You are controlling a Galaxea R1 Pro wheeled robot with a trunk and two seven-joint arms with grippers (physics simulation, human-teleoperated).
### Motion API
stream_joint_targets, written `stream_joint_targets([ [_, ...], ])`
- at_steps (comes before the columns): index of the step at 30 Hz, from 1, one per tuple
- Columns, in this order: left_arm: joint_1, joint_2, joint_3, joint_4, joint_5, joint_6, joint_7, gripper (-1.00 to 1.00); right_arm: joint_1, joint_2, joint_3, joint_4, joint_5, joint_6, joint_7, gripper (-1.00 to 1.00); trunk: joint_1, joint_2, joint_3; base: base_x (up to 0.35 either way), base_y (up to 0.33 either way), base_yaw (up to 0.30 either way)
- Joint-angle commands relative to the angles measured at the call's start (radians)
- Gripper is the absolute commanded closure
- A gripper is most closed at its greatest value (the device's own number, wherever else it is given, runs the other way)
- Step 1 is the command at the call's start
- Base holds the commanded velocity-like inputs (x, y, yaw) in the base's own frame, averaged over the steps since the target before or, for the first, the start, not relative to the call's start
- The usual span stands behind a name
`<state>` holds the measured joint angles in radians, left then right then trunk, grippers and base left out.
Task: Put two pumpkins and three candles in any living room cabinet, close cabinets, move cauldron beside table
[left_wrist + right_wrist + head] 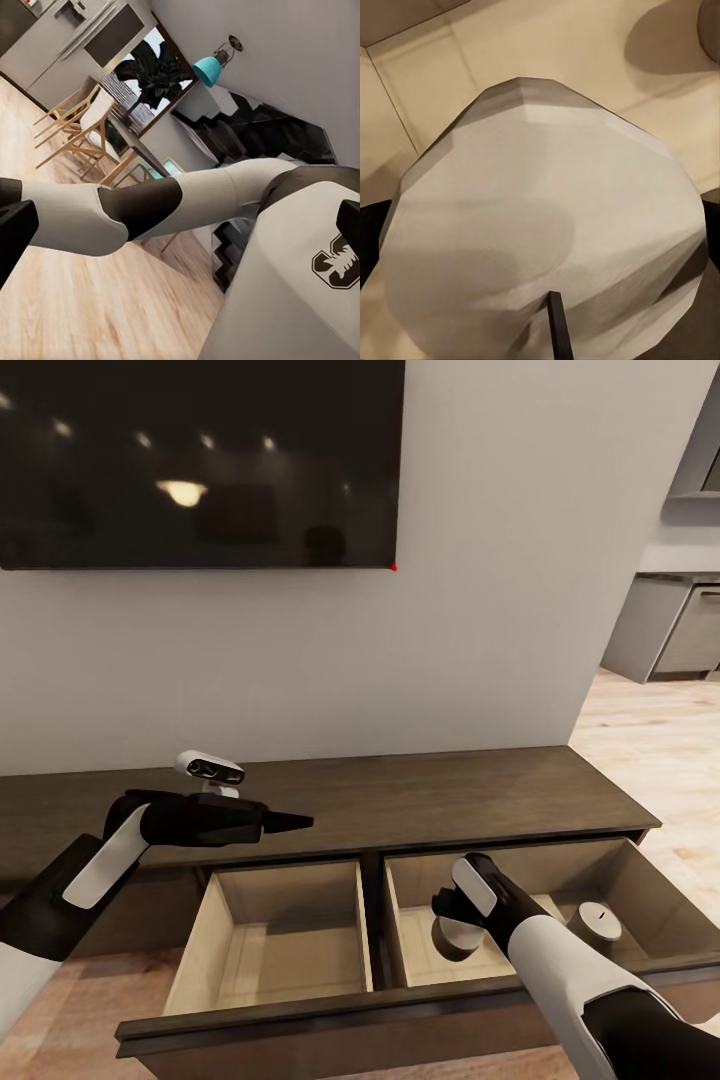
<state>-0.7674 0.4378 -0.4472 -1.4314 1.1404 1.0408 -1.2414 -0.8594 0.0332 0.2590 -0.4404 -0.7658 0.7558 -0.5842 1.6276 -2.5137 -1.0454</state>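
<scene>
Right now I'm lowering a candle [455, 938] into the open cabinet [400, 810] drawer.
My right gripper [450, 920] is reaching down into the right compartment at about 5 o'clock in the head view, fingers closing around the candle, which is filling the right wrist view [540, 240] with its dark wick showing. Another candle [595, 925] is sitting upright in the same compartment, toward 4 o'clock, apart from the held one. My left gripper [290, 821] is hovering over the cabinet top at 9 o'clock, pointing right, fingers spread wide open, holding nothing. Left compartment [270, 940] is showing bare wood.
</scene>
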Motion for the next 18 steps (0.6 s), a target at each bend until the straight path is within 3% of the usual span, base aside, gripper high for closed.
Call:
stream_joint_targets([
  [1, -0.001, 0.001, -0.002, 0.0, 0.004, 0.006, -0.001, -1.0, -0.001, -0.001, 0.007, -0.001, -0.01, 0.002, -0.01, 1.0, 0.0, 0.0, -0.001, 0.0, 0.0, 0.0],
  [18, -0.001, 0.001, -0.002, 0.0, 0.004, 0.006, -0.003, -1.0, -0.002, 0.002, 0.007, 0.003, -0.007, 0.002, -0.009, 1.0, 0.0, 0.0, -0.001, 0.0, 0.0, 0.0],
])
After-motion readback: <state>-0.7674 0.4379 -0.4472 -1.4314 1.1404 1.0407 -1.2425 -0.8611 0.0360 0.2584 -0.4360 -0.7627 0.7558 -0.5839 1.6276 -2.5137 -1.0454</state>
